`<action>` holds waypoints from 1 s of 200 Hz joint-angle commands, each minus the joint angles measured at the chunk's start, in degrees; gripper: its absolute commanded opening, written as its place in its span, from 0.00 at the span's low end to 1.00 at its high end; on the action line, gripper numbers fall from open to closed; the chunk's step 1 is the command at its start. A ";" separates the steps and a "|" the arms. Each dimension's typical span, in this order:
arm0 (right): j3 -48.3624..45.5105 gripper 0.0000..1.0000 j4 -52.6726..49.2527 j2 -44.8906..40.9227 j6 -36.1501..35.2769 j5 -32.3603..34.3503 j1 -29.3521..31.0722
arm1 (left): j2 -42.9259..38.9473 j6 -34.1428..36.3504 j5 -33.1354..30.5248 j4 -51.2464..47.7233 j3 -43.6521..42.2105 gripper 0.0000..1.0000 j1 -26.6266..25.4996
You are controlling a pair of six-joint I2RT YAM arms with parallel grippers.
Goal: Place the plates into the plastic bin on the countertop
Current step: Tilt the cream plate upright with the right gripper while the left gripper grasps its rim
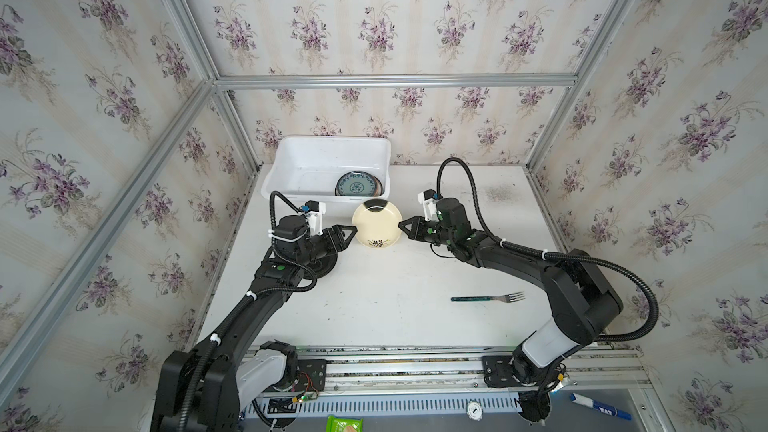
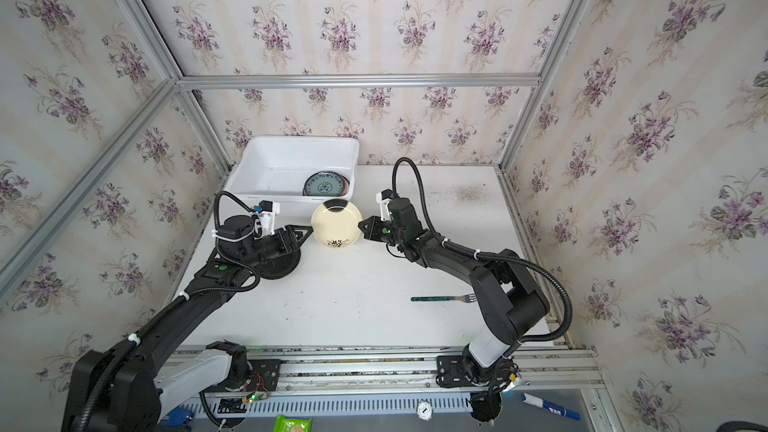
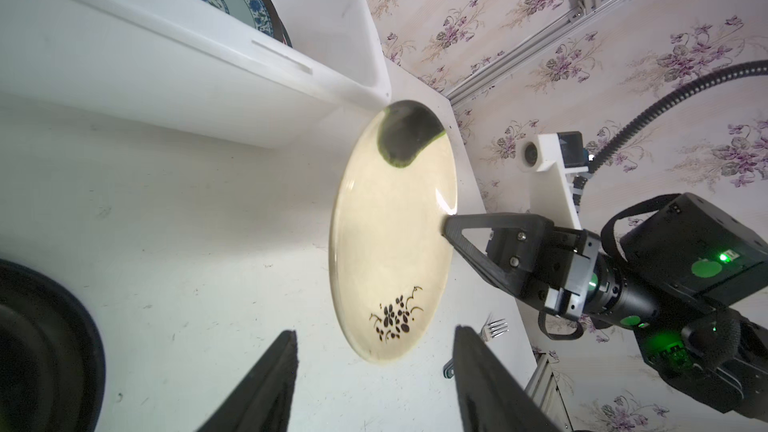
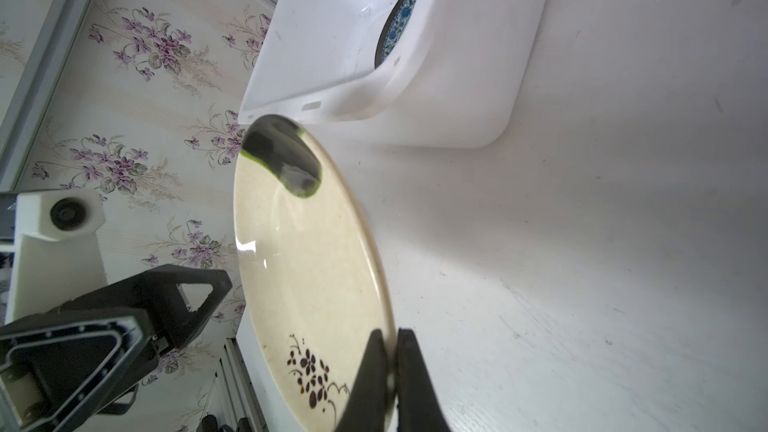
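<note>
Right now your right gripper (image 4: 392,367) has its jaws pinched together on the rim of the cream plate (image 1: 377,224), gripping the edge nearest that arm, close to the dark flower sprig. The plate hangs above the countertop (image 1: 395,305), just in front of the near right corner of the plastic bin (image 1: 291,147). Your left gripper (image 1: 351,232) stands with its jaws apart and nothing between them, its tips at the plate's opposite edge; whether they touch the rim is hard to tell. A black plate (image 2: 286,268) lies on the countertop under your left arm. Inside the bin, a teal-ringed plate (image 1: 357,189) tops a small stack at the near right corner. A fork (image 1: 486,297) lies well apart, beside your right arm.
</note>
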 commanded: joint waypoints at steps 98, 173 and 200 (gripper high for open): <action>-0.91 0.02 10.04 -1.72 4.13 -8.06 -3.05 | 13.21 -3.28 2.65 7.15 9.89 0.17 -3.68; -1.06 0.63 9.60 -1.64 4.05 -8.34 -4.37 | 11.35 -2.81 0.07 5.48 10.54 0.00 -3.91; -2.22 0.74 8.15 -3.70 2.40 -6.20 -4.46 | 10.68 -1.59 0.08 2.86 12.51 0.00 -3.82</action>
